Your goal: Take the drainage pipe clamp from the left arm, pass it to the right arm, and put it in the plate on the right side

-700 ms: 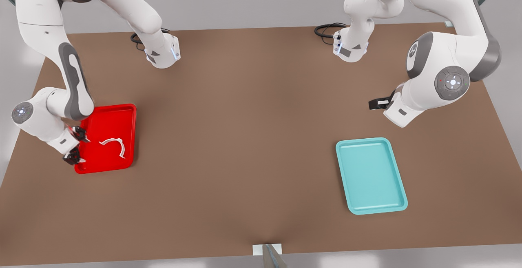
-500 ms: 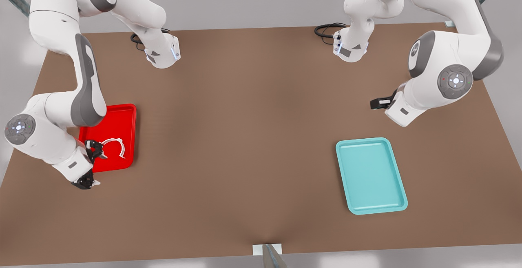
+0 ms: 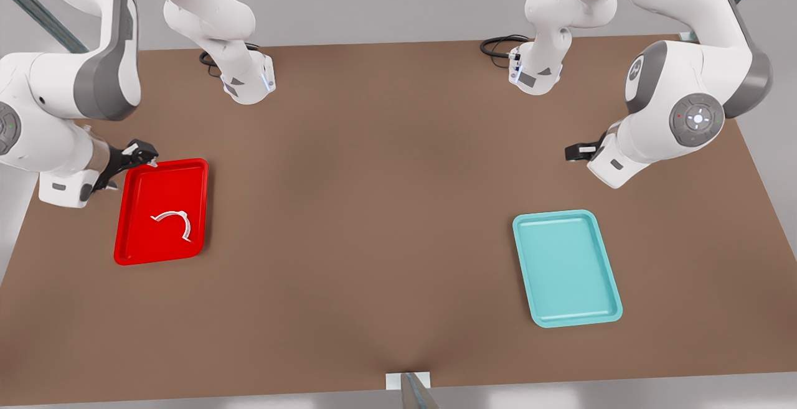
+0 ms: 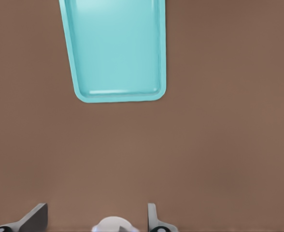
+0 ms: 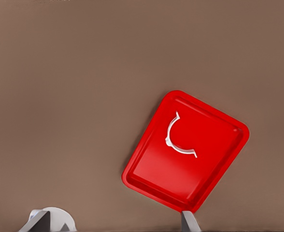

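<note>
Clamp (image 3: 180,215) lies flat inside the plate (image 3: 140,244), lower left of the front view, roughly mid-tray, and nothing touches it; the right wrist view has it too (image 5: 168,140) on the red plate (image 5: 200,183). Right gripper (image 3: 123,163) hangs over the plate's upper-left corner, fingers (image 5: 35,220) spread wide, nothing between them. Left gripper (image 3: 576,152) waits at the right of the front view, above the teal tray (image 3: 566,269), jaws also wide and empty (image 4: 93,222). By the look of it, placement is done and what is left is the retreat. To do it well: take the right gripper up and away toward the table edge, not across the plate, so a fingertip can't clip the rim or nudge the clamp. Leave the fingers apart, since closing adds nothing. The clamp is thin and light, so even a brush could probably flick it out. The left arm needs no move.
</note>
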Robot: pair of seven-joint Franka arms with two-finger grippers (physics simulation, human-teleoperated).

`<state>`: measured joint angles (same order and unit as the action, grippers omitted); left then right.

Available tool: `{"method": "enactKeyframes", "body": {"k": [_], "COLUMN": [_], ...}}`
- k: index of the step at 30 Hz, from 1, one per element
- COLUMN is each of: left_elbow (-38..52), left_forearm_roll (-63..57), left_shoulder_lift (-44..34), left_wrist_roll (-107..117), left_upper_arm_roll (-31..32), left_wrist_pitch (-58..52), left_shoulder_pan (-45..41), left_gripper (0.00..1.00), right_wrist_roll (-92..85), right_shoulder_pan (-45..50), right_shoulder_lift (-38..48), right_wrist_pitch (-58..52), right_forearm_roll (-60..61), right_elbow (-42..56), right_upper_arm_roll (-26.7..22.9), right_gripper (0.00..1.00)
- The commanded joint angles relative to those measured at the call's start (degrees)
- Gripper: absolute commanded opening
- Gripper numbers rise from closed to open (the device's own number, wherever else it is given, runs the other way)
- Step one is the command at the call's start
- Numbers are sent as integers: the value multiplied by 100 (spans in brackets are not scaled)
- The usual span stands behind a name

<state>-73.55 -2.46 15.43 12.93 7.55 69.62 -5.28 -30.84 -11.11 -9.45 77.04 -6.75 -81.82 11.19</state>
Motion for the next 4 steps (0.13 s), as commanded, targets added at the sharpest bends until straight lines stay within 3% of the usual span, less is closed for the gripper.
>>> {"method": "enactKeyframes", "body": {"k": [1,4], "left_elbow": [-1,-1], "left_forearm_roll": [0,0], "left_shoulder_lift": [-5,4], "left_wrist_roll": [-89,-89], "left_upper_arm_roll": [1,1], "left_wrist_pitch": [-72,-72], "left_shoulder_pan": [1,1], "left_gripper": [100,100], "right_wrist_roll": [3682,3673], "right_shoulder_pan": [13,13], "right_shoulder_lift": [4,22], "right_wrist_pitch": [-172,-180], "right_forearm_roll": [7,-2], "right_elbow": [8,-1], "right_upper_arm_roll": [-3,-38], "right_gripper": [100,100]}}
